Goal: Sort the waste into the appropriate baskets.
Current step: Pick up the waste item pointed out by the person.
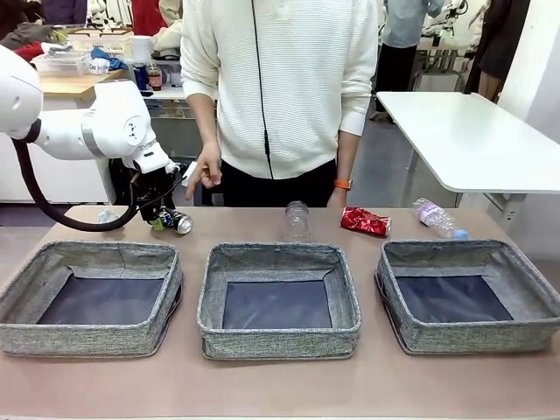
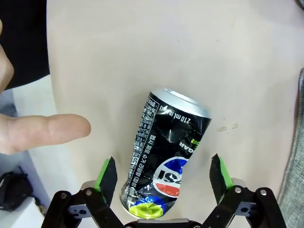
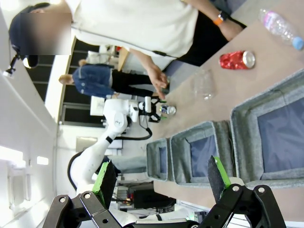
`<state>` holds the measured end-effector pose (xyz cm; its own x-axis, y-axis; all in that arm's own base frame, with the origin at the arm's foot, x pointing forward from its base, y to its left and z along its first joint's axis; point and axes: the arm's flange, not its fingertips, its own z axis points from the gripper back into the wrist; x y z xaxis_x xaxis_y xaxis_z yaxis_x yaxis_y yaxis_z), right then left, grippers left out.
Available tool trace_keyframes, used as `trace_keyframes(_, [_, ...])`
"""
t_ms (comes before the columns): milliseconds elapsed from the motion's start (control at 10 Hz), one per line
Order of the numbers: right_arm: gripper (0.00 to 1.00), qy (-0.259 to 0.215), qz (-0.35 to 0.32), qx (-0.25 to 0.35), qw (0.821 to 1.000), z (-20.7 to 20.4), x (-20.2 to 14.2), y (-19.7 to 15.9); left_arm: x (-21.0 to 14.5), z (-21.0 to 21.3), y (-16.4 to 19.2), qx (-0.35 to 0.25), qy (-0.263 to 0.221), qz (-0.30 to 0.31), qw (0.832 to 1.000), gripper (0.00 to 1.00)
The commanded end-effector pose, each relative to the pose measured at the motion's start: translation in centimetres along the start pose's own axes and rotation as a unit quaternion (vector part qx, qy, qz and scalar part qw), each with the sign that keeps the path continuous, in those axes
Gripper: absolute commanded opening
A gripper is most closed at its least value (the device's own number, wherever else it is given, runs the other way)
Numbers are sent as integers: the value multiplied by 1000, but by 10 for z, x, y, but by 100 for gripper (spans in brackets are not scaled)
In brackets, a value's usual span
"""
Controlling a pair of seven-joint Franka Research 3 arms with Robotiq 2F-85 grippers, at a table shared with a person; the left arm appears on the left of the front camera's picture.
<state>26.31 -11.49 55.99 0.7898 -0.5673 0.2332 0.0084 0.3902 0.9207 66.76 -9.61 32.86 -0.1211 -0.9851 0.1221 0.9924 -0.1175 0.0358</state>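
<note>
A: State of left gripper (image 2: pixel 164 167)?

B: Fully open, nothing clamped. Set low over the desk (image 1: pixel 280 389) at its far left, with one green pad on each side of the black Pepsi can (image 2: pixel 167 152). Visible gap between each pad and the can wall.

A: Position of that can?

B: Lying on its side on the desk, dented, silver top pointing away from the wrist. Located behind the left basket (image 1: pixel 87 339), outside it. Close by, a person's hand (image 1: pixel 206 175), with one finger stretched toward the can in the left wrist view, not touching it.

A: State of right gripper (image 3: pixel 161 168)?

B: Wide open, empty, held well apart from the desk and from all waste.

A: Other waste on the desk?

B: Placed along the far edge, left to right:
- clear plastic bottle (image 1: pixel 297 219), crumpled, behind the middle basket (image 1: pixel 278 339)
- crushed red can (image 1: pixel 365 221), on its side, just right of that bottle
- second clear bottle (image 1: pixel 436 217), blue cap, lying behind the right basket (image 1: pixel 472 337)
</note>
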Motion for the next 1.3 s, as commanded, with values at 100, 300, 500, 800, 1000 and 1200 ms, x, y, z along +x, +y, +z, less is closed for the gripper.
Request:
trace_keyframes(100, [100, -1, 10, 13, 1000, 0, 4, 1, -6, -6, -2, -7, 5, -6, 1000, 61])
trace_keyframes(300, [100, -1, 10, 13, 1000, 0, 4, 1, -4, -5, -4, 0, 8, -16, 1000, 2])
trace_keyframes(500, [100, -1, 10, 13, 1000, 0, 4, 1, -4, -5, -3, 0, 4, -17, 1000, 0])
trace_keyframes(800, [100, -1, 10, 13, 1000, 0, 4, 1, -4, -5, -4, -2, -6, -8, 1000, 0])
trace_keyframes(1000, [100, -1, 10, 13, 1000, 0, 4, 1, -3, -5, -6, -16, -15, 5, 1000, 0])
trace_keyframes(1200, [100, -1, 10, 13, 1000, 0, 4, 1, -3, -4, -6, -24, -11, 11, 1000, 0])
